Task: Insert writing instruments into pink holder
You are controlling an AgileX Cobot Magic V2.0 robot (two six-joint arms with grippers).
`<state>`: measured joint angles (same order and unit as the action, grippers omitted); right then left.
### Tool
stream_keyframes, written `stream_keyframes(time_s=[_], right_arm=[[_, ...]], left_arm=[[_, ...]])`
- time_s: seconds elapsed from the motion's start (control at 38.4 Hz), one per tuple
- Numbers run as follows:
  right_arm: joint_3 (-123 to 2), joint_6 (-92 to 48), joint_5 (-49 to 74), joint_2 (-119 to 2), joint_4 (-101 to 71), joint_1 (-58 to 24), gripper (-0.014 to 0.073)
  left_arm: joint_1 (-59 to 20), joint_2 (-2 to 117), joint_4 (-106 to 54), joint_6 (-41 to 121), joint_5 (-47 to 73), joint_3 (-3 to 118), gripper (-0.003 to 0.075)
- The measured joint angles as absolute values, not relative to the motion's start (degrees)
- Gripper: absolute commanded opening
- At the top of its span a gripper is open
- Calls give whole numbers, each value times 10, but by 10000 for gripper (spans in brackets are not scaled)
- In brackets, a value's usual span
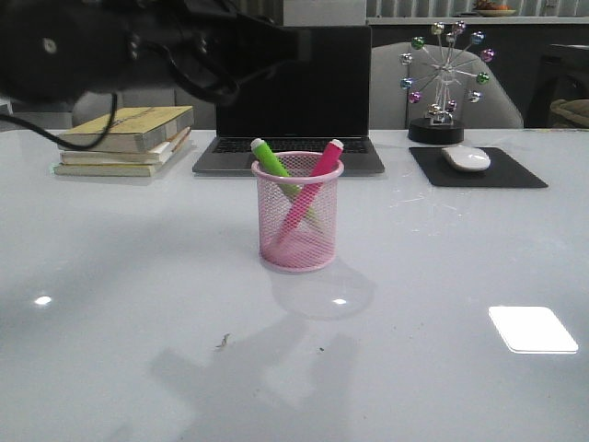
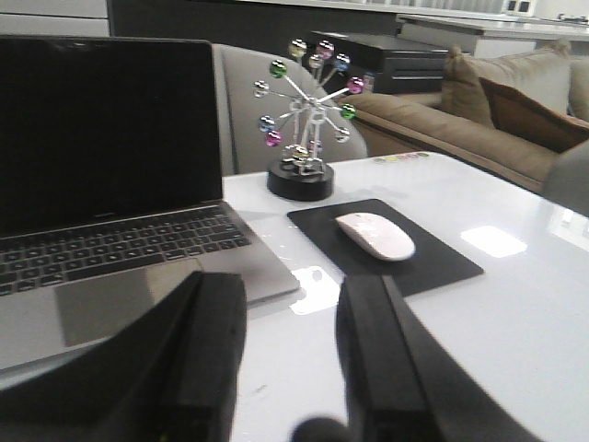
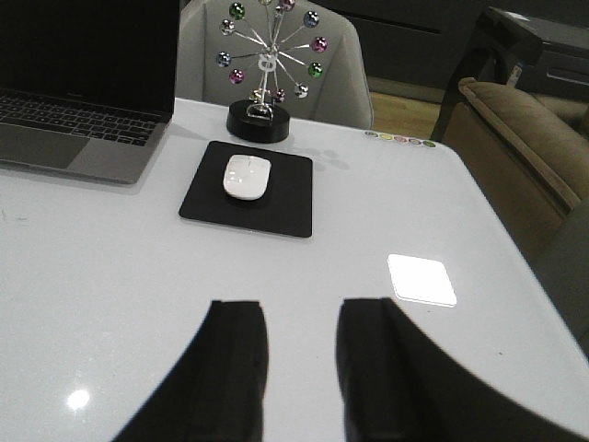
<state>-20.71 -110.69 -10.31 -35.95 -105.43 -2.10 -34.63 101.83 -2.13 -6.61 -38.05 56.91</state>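
Two markers stand in one cup, counted from the front view: a lime green marker and a magenta marker, both inside the pink holder. There is also one laptop, one stack of books, one white mouse on one black mouse pad, and one desk ornament with coloured balls on spokes (a little wheel on a black base).

The holder is a pink wire-mesh cylinder with a rolled rim, upright on the white table, just in front of the laptop and near the table's middle. The two markers lean opposite ways and cross inside the mesh, their pale ends poking above the rim: the green one tilts toward the left, the magenta one toward the right.

Only the front view shows the holder, the markers and the books. A dark blurred arm fills its upper left corner, but no fingers can be made out there. The left wrist view shows the left gripper with its two dark fingers parted and nothing between them, above the table in front of the laptop's edge. The right wrist view shows the right gripper likewise spread and empty over bare table, with the mouse pad and ornament beyond, and a brown sofa past the table's edge.
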Motion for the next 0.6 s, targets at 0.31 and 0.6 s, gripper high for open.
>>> stream_keyframes(time_s=[0.31,0.6], right_arm=[[-207,-1107,-103,-360,-1055,-21,330],[-207,-1107,-103,-360,-1055,-21,330]], left_arm=[[-243,869,41,-66,-186,568,333],[-160,748,58,-66,-112,518,333]])
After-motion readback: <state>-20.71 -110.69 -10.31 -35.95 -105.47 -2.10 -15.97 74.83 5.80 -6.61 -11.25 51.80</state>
